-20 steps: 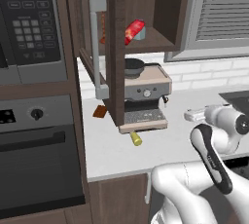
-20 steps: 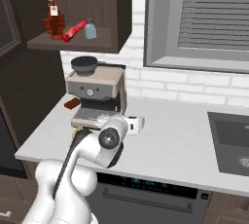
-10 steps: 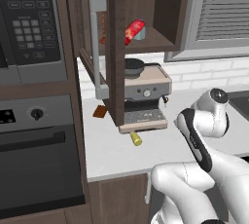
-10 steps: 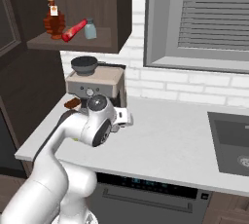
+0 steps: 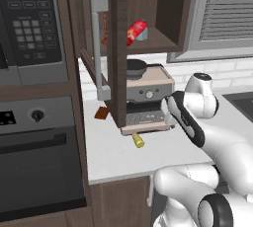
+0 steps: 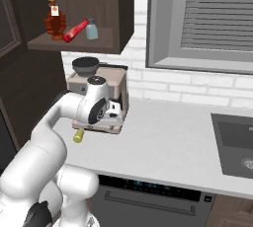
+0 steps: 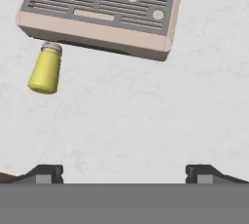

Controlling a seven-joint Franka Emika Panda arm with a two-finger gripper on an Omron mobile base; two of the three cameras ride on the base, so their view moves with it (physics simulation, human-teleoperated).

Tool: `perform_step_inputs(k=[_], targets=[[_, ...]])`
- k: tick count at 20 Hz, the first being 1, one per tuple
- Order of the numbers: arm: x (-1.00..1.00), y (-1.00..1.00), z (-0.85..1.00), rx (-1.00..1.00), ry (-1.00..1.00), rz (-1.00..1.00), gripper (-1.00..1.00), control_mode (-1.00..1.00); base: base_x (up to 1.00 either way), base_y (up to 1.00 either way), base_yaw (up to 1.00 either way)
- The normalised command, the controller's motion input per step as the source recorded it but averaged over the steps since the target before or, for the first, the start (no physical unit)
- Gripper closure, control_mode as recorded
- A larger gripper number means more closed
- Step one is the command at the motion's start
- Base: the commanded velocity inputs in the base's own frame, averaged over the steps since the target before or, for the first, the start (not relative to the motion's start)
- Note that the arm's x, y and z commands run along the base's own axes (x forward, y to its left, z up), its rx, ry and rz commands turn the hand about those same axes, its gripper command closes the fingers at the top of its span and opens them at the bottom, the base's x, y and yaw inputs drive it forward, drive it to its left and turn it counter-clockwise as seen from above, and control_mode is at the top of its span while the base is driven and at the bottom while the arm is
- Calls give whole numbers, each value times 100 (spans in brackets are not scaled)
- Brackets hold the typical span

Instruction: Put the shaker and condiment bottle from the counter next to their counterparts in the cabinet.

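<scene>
Gripper (image 7: 124,172): fingertips are sitting wide apart at the bottom of the hand view, with bare white counter (image 7: 146,116) between them. Nothing is being held. In the right base view the hand (image 6: 109,114) is hanging just in front of the coffee machine (image 6: 106,85), low over the counter (image 6: 168,142).

Shaker (image 7: 44,69): lying on its side on the counter, yellow body, greyish cap pointing at the machine's drip tray (image 7: 99,11), cap close against the tray's front edge. In the left base view the shaker (image 5: 138,140) is lying just in front of the tray, to the left of the forearm; in the right base view the shaker (image 6: 78,135) is showing below the machine's left corner.

Cabinet (image 5: 148,4): door is standing open, grey bar handle (image 5: 100,48) facing the camera. On the shelf, the orange-red bottle (image 6: 75,30) is lying tilted, beside the upright pale blue-grey shaker (image 6: 91,28). An amber syrup bottle (image 6: 53,19) is standing to their left.

A small brown object (image 5: 101,113) is lying on the counter behind the open door. A dark pot (image 6: 85,65) is sitting on top of the coffee machine.
</scene>
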Motion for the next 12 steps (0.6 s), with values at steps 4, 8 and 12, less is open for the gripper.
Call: perform_step_inputs(k=[4, 8, 12], targets=[[0, 18, -4, 23, 5, 0, -100, -100, 0, 0, 0], [0, 33, -13, 9, 0, 0, -100, -100, 0, 0, 0], [0, 55, -28, 0, 0, 0, -100, -100, 0, 0, 0]])
